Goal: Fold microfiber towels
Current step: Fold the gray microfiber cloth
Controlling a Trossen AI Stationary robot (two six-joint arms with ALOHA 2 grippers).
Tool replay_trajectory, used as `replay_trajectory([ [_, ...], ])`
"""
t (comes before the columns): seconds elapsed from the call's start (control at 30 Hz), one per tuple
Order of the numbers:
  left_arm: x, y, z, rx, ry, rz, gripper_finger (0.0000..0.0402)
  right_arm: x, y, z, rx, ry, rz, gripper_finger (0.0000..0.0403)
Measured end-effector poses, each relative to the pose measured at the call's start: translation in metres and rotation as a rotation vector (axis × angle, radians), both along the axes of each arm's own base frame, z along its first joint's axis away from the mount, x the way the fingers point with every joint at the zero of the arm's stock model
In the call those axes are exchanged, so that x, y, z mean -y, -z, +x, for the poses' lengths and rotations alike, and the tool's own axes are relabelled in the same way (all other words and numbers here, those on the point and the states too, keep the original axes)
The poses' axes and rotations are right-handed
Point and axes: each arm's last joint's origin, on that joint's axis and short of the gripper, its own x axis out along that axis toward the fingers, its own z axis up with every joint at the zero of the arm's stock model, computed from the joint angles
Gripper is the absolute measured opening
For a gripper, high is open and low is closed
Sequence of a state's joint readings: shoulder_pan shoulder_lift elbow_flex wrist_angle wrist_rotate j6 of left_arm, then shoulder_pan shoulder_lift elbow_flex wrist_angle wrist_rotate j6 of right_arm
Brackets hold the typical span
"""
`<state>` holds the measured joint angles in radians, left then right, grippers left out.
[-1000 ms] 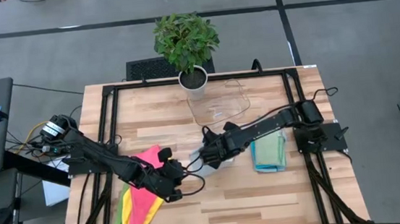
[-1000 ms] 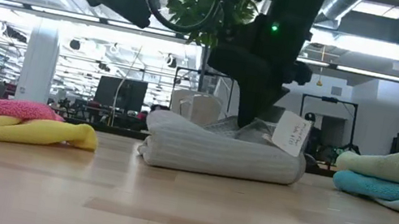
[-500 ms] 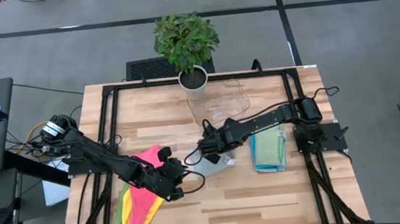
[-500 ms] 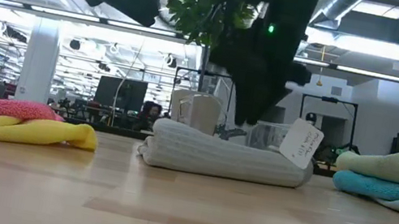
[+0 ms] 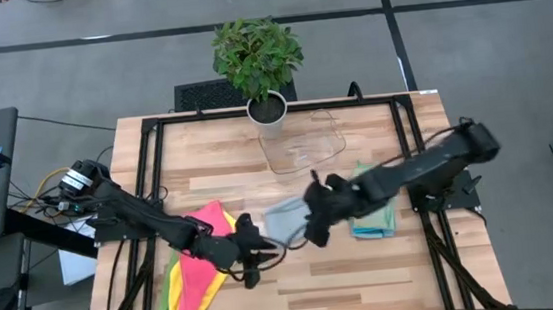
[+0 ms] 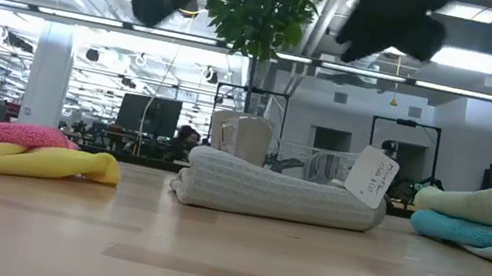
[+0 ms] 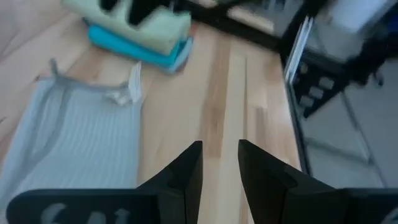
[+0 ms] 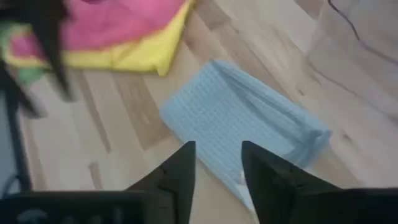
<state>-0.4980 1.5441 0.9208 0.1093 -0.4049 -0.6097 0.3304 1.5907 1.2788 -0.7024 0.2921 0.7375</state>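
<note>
High view: folded grey towel [image 5: 285, 217] at table [image 5: 368, 277] centre, left gripper [image 5: 251, 268] and right gripper [image 5: 316, 234] flanking it; pink and yellow towels [image 5: 198, 272] toward left edge, green and blue stack [image 5: 373, 210] toward right edge. Low view: grey towel lying free, tag sticking up. Wrist views: both sets of fingers slightly parted, empty.

Even, bright overhead light on the desk [image 5: 368, 277] in high view, shadows soft & short. Low view: ceiling strip lights [image 6: 35, 10] glare in the bkgd, both arms dark silhouettes up top. Both wrist views motion-blurred; stacked towels [image 7: 140, 37] and pink/yellow towels [image 8: 106, 34] smeared, edges soft.
</note>
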Motion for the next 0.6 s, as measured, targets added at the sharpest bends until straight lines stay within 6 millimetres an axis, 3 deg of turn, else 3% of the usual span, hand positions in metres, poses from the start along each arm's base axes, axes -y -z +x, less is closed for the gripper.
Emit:
replay_trajectory([
  [0.23, -0.023, 0.045, 0.009, 0.062, -0.110, -0.126, 0.0093, -0.021, 0.058, -0.042, 0.321, 0.024, 0.114, 0.0114],
  [0.37, -0.026, 0.064, 0.018, 0.035, -0.078, -0.159, 0.0093, -0.025, 0.094, -0.060, 0.265, 0.054, 0.146, 0.0096],
  [0.47, -0.028, 0.077, 0.023, -0.027, -0.102, -0.153, 0.0093, -0.023, 0.110, -0.066, 0.224, 0.076, 0.124, 0.0084],
  [0.6, -0.038, 0.085, 0.025, -0.068, -0.167, -0.138, 0.0093, -0.019, 0.122, -0.059, 0.189, 0.084, 0.083, 0.0072],
])
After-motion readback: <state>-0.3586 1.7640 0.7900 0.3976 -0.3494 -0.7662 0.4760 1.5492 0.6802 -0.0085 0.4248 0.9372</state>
